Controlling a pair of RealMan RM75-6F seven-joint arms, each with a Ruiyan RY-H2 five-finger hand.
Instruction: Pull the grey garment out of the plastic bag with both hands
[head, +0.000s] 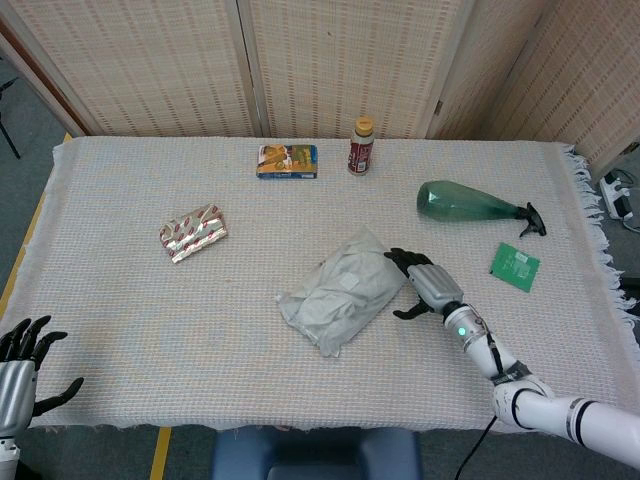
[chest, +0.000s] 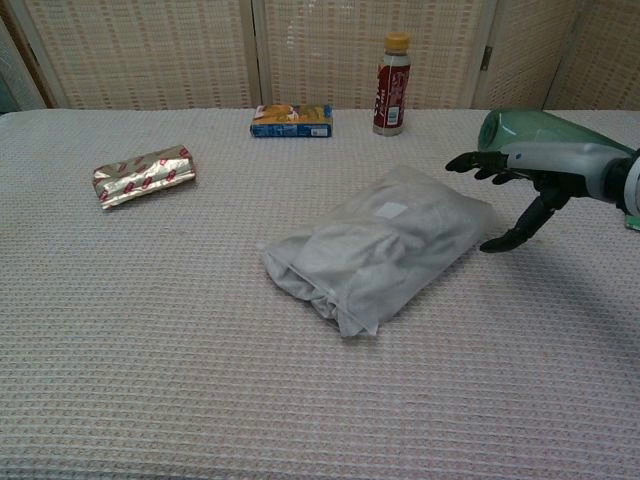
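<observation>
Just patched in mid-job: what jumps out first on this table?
The clear plastic bag stuffed with the grey garment lies mid-table, mouth toward the near edge. The right hand, black fingers spread, hovers at the bag's far right end, not visibly gripping it. The left hand waits open at the near left corner; a green glass bottle lies on its side far right.

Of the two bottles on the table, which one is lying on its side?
The green bottle, at the right of the table, lies on its side with its dark nozzle pointing right. The small brown bottle with the tan cap stands upright near the back edge.
</observation>
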